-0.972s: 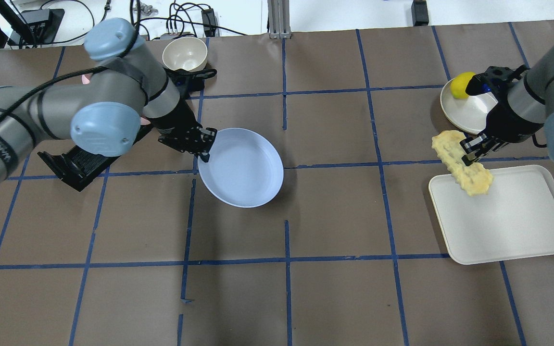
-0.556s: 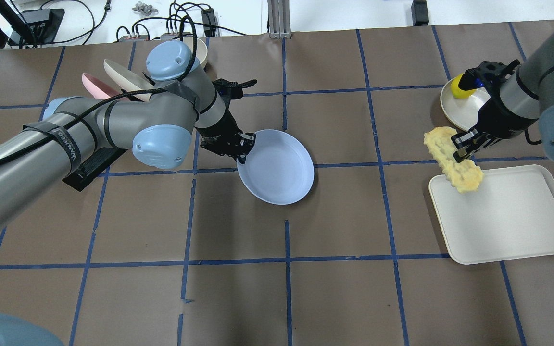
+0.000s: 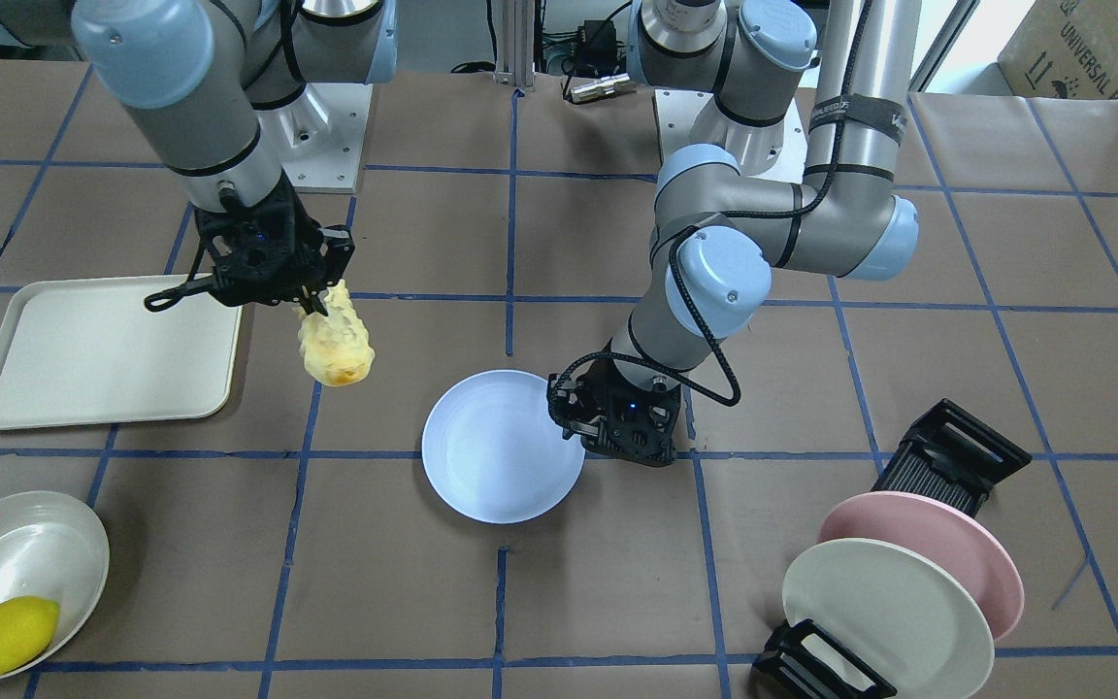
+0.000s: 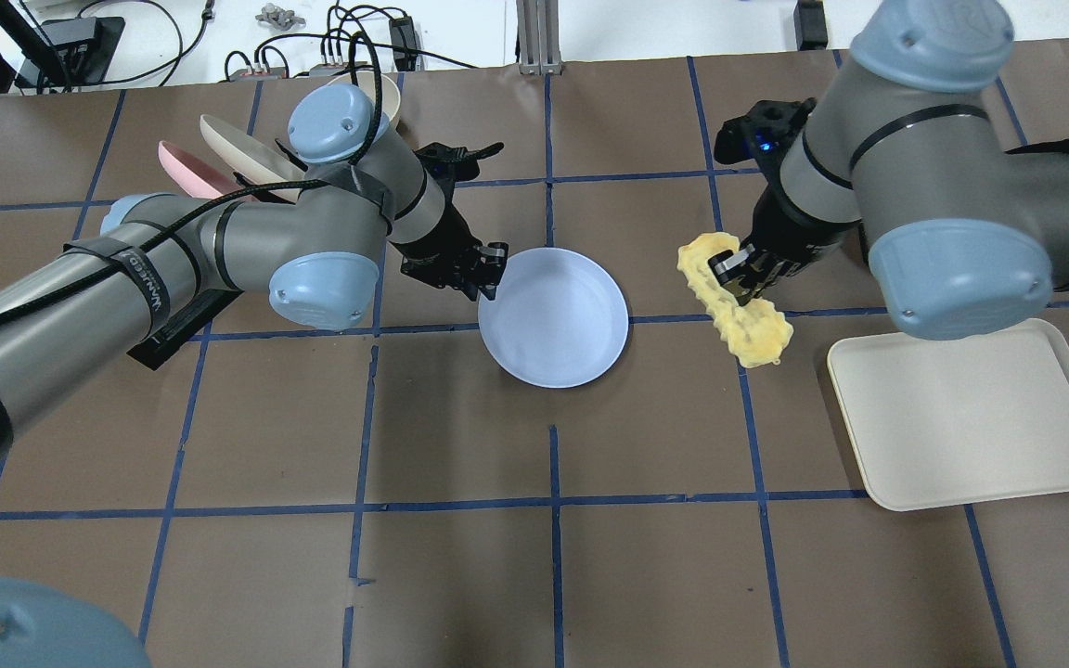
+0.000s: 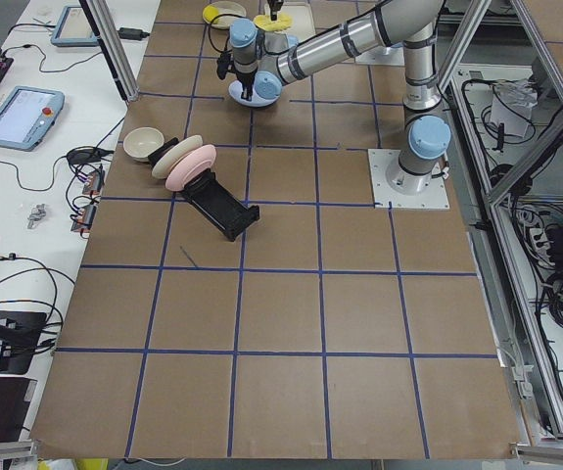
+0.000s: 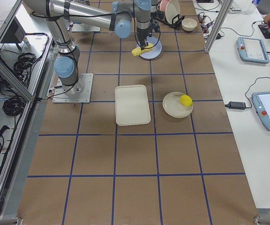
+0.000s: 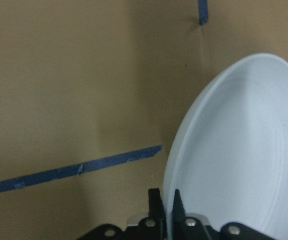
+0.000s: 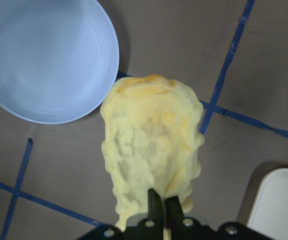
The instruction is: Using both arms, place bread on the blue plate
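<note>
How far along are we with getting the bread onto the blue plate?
Done: the bread is clear of the cream tray, held in the air by the right end effector, and the left end effector grips the blue plate by its rim near the middle of the table. In hand: bread and plate are side by side, a gap of table between them. Left: bring the bread over the plate and release it.

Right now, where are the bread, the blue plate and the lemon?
bread (image 4: 753,330), overhead view, on its bumpy lower half.
blue plate (image 4: 553,320), overhead view, on its bare middle.
lemon (image 3: 9,636), front-facing view, on the middle of the fruit.
</note>
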